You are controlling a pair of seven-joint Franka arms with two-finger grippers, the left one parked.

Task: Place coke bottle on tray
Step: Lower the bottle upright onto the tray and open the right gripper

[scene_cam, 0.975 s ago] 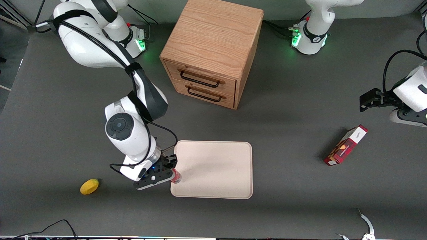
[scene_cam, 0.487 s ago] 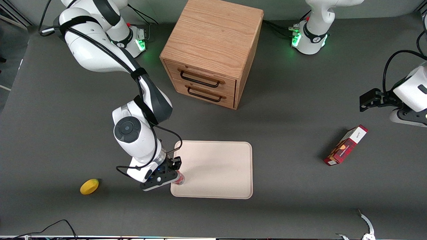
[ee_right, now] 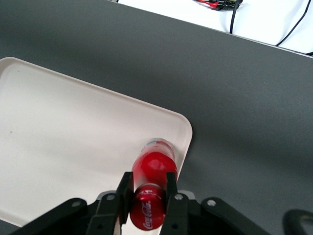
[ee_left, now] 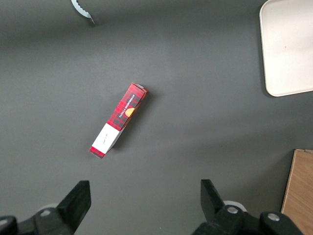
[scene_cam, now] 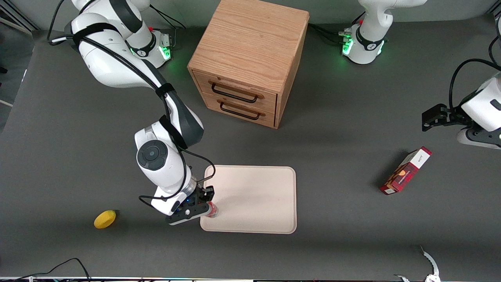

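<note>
My right gripper [scene_cam: 206,204] is shut on the coke bottle [scene_cam: 212,210], a small red bottle with a red cap and white script. It holds the bottle upright over the corner of the cream-beige tray [scene_cam: 258,196] nearest the front camera, at the working arm's end. In the right wrist view the gripper [ee_right: 148,188] has both fingers pressed on the bottle's neck [ee_right: 152,169]. The bottle's clear base hangs just inside the tray's rim [ee_right: 184,142]. Whether the base touches the tray cannot be told.
A yellow lemon [scene_cam: 105,219] lies on the table toward the working arm's end. A wooden two-drawer cabinet [scene_cam: 248,58] stands farther from the camera than the tray. A red rectangular carton [scene_cam: 406,170] lies toward the parked arm's end; it also shows in the left wrist view [ee_left: 119,119].
My right gripper has lowered the coke bottle a little over the tray's corner. The arm's elbow has shifted a little too.
</note>
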